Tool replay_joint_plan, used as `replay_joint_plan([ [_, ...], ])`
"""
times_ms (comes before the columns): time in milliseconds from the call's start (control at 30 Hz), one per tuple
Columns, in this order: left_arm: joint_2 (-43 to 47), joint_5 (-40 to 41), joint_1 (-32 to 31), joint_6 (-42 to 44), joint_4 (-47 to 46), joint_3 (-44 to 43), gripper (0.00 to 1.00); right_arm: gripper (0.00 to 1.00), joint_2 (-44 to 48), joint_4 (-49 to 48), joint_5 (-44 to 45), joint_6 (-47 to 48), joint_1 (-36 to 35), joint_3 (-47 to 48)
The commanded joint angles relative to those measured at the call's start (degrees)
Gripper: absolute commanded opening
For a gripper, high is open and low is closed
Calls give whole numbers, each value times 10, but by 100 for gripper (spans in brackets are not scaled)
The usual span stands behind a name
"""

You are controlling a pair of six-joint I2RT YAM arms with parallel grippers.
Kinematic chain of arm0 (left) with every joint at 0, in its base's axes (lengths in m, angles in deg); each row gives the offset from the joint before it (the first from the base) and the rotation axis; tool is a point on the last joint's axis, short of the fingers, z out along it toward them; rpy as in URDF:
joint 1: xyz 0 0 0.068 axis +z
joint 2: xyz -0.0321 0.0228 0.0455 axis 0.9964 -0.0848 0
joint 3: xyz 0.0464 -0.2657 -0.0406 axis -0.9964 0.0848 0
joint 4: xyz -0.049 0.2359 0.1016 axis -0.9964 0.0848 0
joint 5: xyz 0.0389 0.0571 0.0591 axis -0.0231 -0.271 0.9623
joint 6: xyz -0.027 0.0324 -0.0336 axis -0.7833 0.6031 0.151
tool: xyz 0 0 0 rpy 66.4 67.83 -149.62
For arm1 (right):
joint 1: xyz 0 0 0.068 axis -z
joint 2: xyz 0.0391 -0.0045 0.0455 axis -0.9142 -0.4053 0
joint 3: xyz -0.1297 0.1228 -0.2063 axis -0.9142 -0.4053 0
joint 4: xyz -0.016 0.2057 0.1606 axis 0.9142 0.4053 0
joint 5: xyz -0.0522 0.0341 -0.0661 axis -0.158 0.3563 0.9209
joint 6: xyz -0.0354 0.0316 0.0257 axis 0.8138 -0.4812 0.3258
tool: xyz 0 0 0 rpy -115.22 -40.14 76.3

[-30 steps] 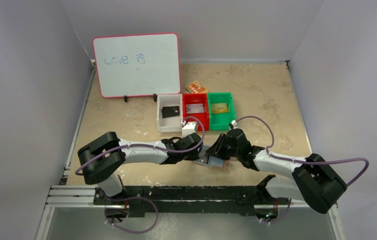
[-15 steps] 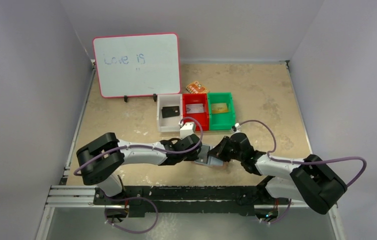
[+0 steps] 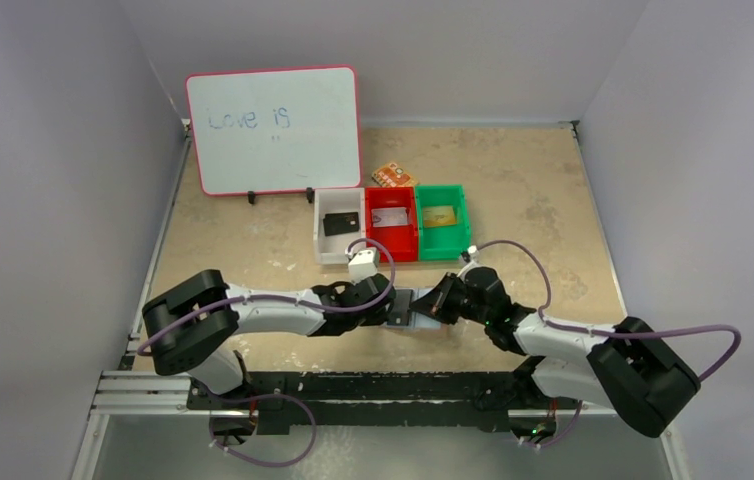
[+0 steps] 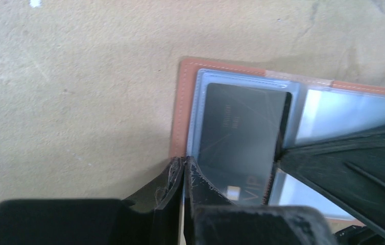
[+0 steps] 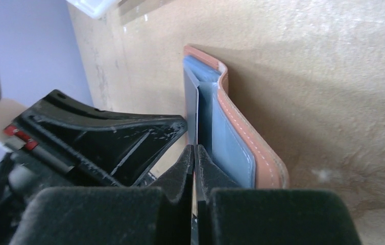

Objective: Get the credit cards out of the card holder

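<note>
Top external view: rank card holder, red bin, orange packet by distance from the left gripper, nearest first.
1. card holder: at the left gripper fingertips, pinched at its edge.
2. red bin: straight back from the gripper, mid-table.
3. orange patterned packet: just behind the red bin, farthest back.

The card holder is closed in on two sides: its left edge is pinched by the left gripper and its right half by the right gripper (the two sets of fingers nearly meet over it). Behind the card holder, the way is barred by a row of three bins: white, red and green. A strip of bare table is left between card holder and bins, and wider open table to its far right.
</note>
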Motion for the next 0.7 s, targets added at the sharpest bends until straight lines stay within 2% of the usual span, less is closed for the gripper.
replay_joint_plan([
  [0,0,7,-5,-8,39,19,0,0,17,-39,-40,-12,-8,1],
  [200,0,1,-5,-5,31,19,0,0,-6,-26,-40,-5,-8,9],
  [667,10,-9,-8,8,18,14,0,18,-69,-51,-36,-11,-8,19],
])
